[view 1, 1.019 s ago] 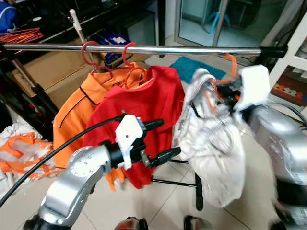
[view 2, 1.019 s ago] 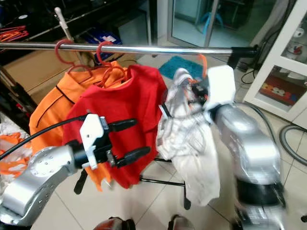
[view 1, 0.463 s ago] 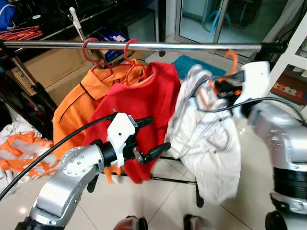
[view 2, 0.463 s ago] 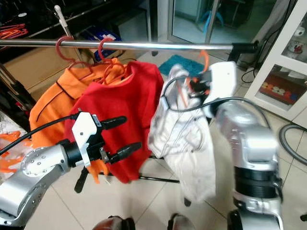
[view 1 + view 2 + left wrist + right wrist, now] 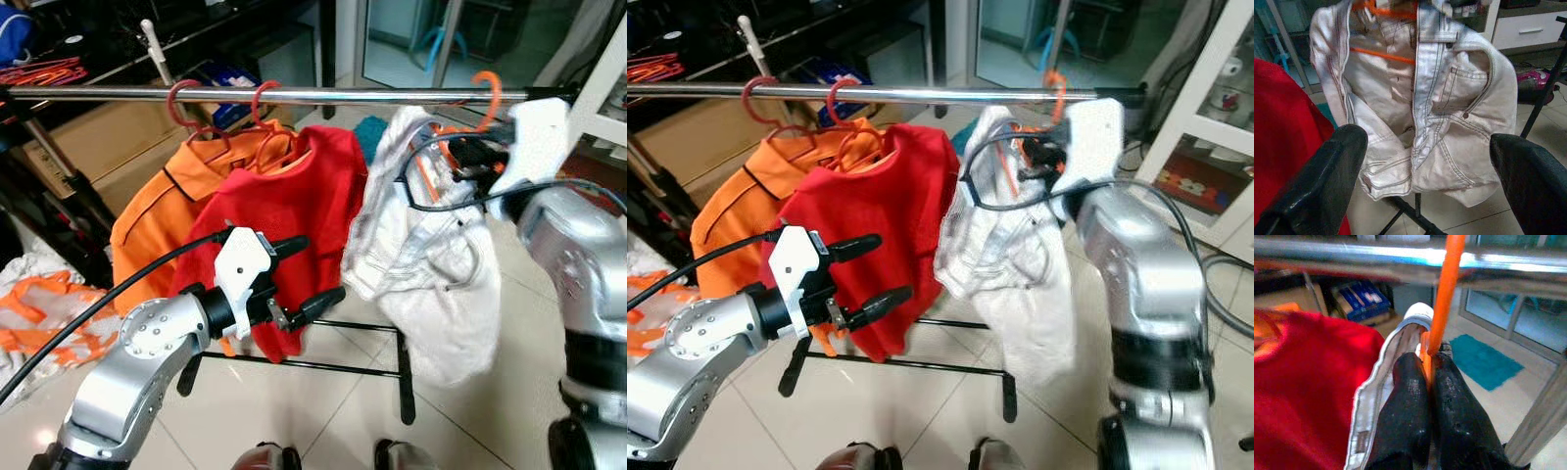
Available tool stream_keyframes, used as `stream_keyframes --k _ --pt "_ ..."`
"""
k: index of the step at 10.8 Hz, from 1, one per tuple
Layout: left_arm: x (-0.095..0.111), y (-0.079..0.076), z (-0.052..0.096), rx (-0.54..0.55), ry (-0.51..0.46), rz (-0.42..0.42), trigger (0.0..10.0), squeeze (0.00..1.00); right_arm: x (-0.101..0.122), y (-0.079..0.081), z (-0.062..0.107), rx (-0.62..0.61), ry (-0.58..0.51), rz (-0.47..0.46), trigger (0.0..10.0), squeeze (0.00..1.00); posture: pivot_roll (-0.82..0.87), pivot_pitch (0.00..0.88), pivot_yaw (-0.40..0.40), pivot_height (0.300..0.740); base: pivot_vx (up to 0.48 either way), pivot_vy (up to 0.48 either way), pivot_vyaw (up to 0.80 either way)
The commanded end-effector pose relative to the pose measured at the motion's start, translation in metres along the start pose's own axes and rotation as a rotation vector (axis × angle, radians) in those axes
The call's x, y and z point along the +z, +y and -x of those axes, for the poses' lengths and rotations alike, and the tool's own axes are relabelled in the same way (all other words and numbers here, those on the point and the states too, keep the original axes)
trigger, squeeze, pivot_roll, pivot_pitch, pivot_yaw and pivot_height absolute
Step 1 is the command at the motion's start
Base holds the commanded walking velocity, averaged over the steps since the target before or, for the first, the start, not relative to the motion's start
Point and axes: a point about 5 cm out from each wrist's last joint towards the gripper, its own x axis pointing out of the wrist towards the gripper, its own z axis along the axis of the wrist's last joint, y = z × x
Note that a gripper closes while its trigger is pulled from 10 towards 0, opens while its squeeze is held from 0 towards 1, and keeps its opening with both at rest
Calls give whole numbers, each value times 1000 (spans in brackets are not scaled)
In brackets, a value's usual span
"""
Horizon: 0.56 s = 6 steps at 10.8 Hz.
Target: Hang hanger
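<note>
The right claw [image 5: 1427,382] is clenched on the neck of the orange hanger [image 5: 1445,289], which carries a pale pair of jeans up near the right end of the steel rail [image 5: 323,96]. The hook rises past the rail, though whether it has cleared the top is hard to judge. To seat it well, lift until the hook tops the rail, then lower before letting go. The left claw [image 5: 297,278] hangs released, well below, before the red shirt [image 5: 294,225].
</note>
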Motion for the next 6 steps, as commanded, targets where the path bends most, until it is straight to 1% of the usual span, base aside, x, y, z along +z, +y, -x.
stream_keyframes --k 1,4,5,6 --pt "4 6 2 40 -10 -26 10000 0 5 -3 -7 -40 4 22 0 0 -40 103 78 740 0 0 0" --pt "4 5 2 51 -11 -27 10000 0 12 -5 -25 -94 -18 -53 0 0 -29 105 70 740 0 0 0" --pt "4 5 2 51 -8 -26 10000 0 11 -5 -28 -104 -8 -58 0 0 -28 104 70 740 0 0 0" --pt "4 4 3 51 -5 -26 10000 0 7 -7 -32 -122 27 -58 0 0 -26 106 70 740 0 0 0"
